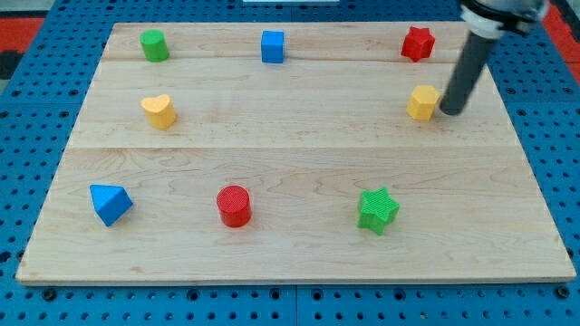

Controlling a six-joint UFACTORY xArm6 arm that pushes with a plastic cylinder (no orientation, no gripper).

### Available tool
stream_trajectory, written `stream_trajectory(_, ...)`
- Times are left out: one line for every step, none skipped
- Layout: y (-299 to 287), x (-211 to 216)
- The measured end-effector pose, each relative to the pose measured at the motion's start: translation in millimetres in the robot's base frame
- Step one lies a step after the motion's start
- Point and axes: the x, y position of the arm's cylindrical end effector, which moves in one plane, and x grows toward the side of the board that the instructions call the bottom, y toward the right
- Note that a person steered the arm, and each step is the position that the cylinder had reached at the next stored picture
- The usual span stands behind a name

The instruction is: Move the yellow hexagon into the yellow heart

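Tip: my tip (449, 112) is down on the board near the right edge, upper half, just beside the yellow hexagon's right side; touching or a hair off, can't tell.
Fingers: none on this rig, just a plain rod, so nothing opens or shuts & nothing is held; at most it presses the block's side.
Yellow hexagon (422, 102): sits near the right edge, below the red star (417, 43) by the top right corner.
Yellow heart (159, 110): near the left edge, abt same row as the hexagon, well apart across the board.
Progress: prob. just starting; tip looks set on the correct side for a leftward push, but the whole crossing is left.
Path: row btw the two looks free; blue cube (273, 46) nearer the top edge, red cylinder (234, 206) & green star (378, 210) nearer the bottom edge.
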Motion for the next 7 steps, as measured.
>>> stream_trajectory(-107,-2)
stream_trajectory(-113,-3)
stream_trajectory(-77,-30)
stream_trajectory(-155,-58)
stream_trajectory(-230,-10)
stream_trajectory(-185,-5)
stream_trajectory(-177,34)
